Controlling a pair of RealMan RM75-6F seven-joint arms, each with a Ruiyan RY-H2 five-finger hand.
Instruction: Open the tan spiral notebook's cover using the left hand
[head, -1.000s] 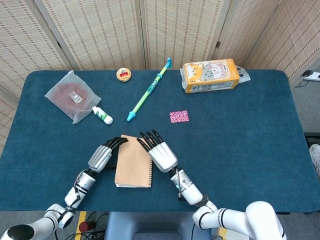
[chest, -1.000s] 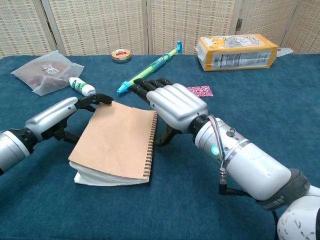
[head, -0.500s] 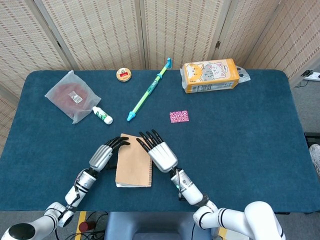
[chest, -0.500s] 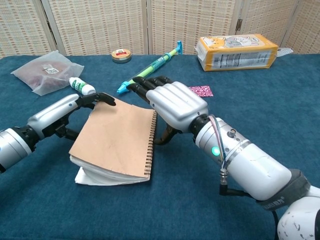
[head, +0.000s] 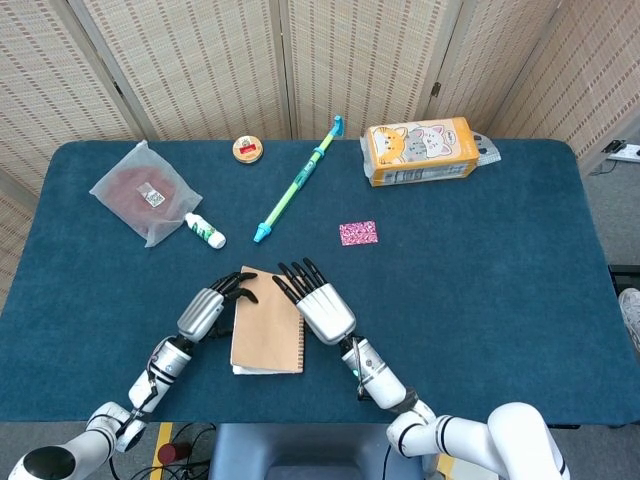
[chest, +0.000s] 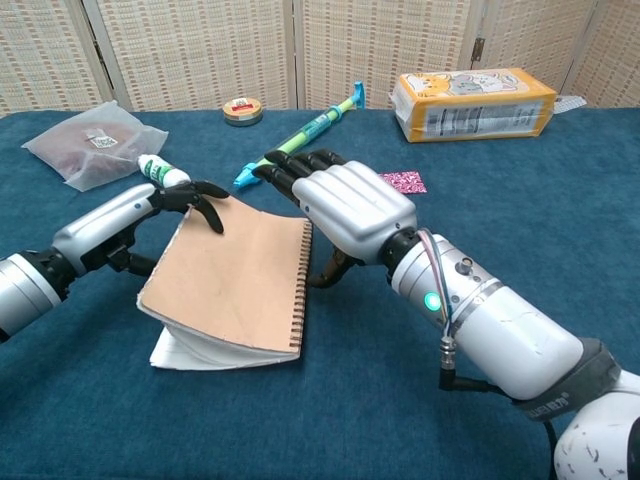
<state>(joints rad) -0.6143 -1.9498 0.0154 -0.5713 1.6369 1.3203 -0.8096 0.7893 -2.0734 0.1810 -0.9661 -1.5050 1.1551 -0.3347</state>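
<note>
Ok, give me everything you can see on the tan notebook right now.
The tan spiral notebook lies on the blue table near the front edge, between the two hands. Its plain tan cover looks like card, with a dark wire spiral along the right edge and white pages beneath. The cover's left side is raised off the pages, not yet swung open. The left hand has fingertips on the cover's far left corner; the right hand hovers at the spiral side, contact unclear.

Blue-clothed table (head: 480, 300), woven folding screens (head: 200, 60) behind
</note>
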